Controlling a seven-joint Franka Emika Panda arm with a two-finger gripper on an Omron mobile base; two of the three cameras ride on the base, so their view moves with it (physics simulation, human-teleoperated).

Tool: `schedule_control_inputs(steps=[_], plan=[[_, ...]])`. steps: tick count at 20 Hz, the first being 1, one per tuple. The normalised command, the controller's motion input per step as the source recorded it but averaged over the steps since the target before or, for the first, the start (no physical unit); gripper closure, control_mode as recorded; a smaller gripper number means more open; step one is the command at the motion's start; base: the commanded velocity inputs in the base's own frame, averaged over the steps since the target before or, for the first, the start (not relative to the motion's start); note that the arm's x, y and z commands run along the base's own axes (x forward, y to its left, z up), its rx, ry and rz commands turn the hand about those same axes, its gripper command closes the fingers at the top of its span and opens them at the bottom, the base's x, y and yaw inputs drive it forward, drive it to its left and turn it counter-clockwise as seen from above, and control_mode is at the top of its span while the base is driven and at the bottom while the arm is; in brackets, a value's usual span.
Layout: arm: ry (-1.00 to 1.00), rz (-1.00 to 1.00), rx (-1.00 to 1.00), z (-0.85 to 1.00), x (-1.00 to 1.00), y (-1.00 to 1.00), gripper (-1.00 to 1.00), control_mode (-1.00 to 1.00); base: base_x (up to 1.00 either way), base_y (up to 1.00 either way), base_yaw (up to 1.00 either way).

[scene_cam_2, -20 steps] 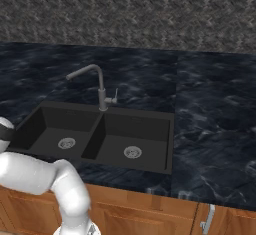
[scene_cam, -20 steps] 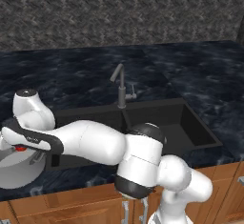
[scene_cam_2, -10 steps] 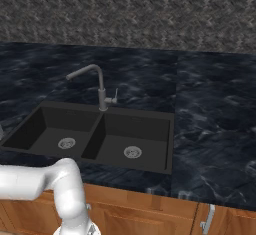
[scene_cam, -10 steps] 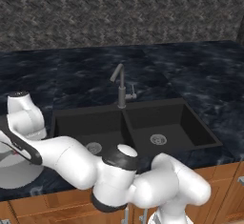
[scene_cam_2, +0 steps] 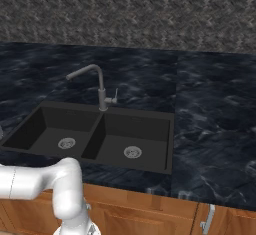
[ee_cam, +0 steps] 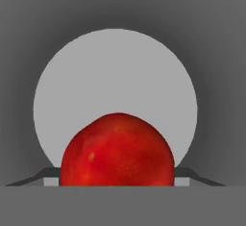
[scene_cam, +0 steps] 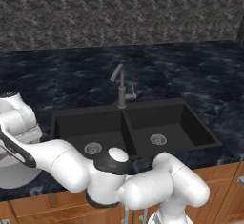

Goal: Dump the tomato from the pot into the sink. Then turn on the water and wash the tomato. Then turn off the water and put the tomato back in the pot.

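Note:
The tomato (ee_cam: 117, 148), bright red and round, sits low in the hand view between my two fingertips, and its sides touch them. My gripper (ee_cam: 117, 178) is shut on the tomato and points down into the pot (ee_cam: 115, 71), whose pale round floor and grey walls lie behind the fruit. Whether the tomato rests on the floor I cannot tell. In the left base view the pot (scene_cam: 13, 176) stands on the counter at the far left, with my wrist over it. The black double-basin sink (scene_cam: 157, 116) (scene_cam_2: 135, 126) lies to its right.
A grey faucet (scene_cam: 121, 87) (scene_cam_2: 100, 86) stands behind the sink's divider, its spout over the left basin. Each basin has a silver drain (scene_cam: 93, 147) (scene_cam: 158, 139). Dark marble counter (scene_cam_2: 210, 129) surrounds the sink, with a stone wall behind and wooden cabinet fronts below.
My elbow has swung down and toward the cameras. My hand has sunk lower at the pot, and the red tomato seen under it a second ago is now hidden in the left base view.

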Motion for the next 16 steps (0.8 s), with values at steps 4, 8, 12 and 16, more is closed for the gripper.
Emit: schedule_control_inputs(steps=[4, 8, 12, 16], plan=[[0.0, 0.0, -0.02, 0.0, -0.46, -0.05, -1.0, -1.0, 0.0, 0.0, 0.0], [0.0, 0.0, 0.0, 0.18, -0.57, -0.17, -1.0, -1.0, 0.0, 0.0, 0.0], [0.0, 0.0, 0.0, 0.43, -0.25, -0.44, -1.0, -1.0, 0.0, 0.0, 0.0], [0.0, -0.09, 0.0, 0.44, 0.01, -0.67, -1.0, -1.0, 0.0, 0.0, 0.0]])
